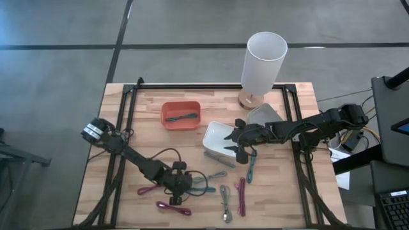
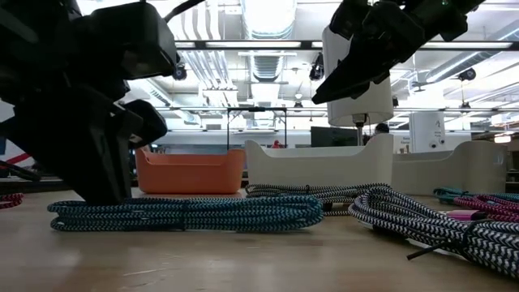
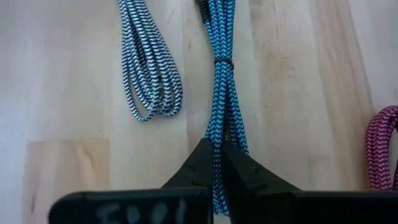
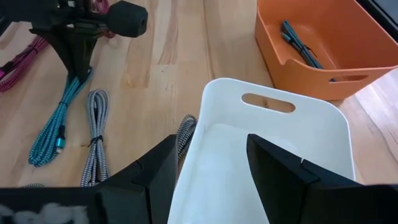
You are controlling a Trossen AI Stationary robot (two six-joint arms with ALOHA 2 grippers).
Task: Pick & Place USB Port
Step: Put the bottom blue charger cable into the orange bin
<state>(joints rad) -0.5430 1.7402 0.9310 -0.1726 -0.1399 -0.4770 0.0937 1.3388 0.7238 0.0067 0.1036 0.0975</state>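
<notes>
My left gripper [image 1: 183,183] is low over the near middle of the table, shut on a bundled teal braided cable [image 3: 219,81] that lies on the wood [image 2: 186,212]. My right gripper [image 4: 208,165] hangs open above the white bin [image 4: 273,155], touching nothing; it shows raised in the low view [image 2: 369,49]. The white bin [image 1: 217,137] stands on its base at the table's middle. The orange bin [image 1: 181,115] sits farther back and holds a dark teal cable [image 4: 301,43]. My left gripper pinches the teal cable bundle between its two fingers [image 3: 245,171], near one end of the bundle [image 3: 217,134], several strands together. The fingers come from above, pointing down, and lie along the cable. The bundle lies stretched out on the table [image 2: 243,212].
Other bundled cables lie around: a black-and-white one [image 3: 149,68], a magenta one [image 3: 382,149], grey [image 1: 225,198], magenta [image 1: 241,195] and teal [image 1: 250,169] ones near the table's near edge. A tall white cylinder [image 1: 262,64] stands at the far edge.
</notes>
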